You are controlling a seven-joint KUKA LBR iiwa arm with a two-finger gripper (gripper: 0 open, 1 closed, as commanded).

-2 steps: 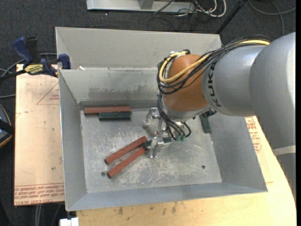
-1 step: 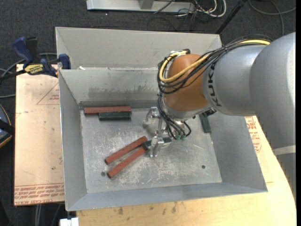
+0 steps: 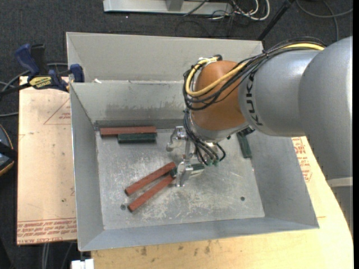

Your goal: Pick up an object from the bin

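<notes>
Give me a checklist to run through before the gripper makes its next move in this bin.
1. Gripper over a thing: ok. It is at the upper right ends of the two long red-brown bars lying slantwise mid-bin.
2. One bar singled out: cannot tell. The two lie side by side, close together.
3. Bar lifted: not ok. Both rest on the grey metal bin floor.
4. Neighbours apart: ok. The red-brown bar by the back wall and the dark green bar beside it lie away from the gripper.
5. Short dark green piece at right clear of the arm: cannot tell. The arm partly covers it.
</notes>
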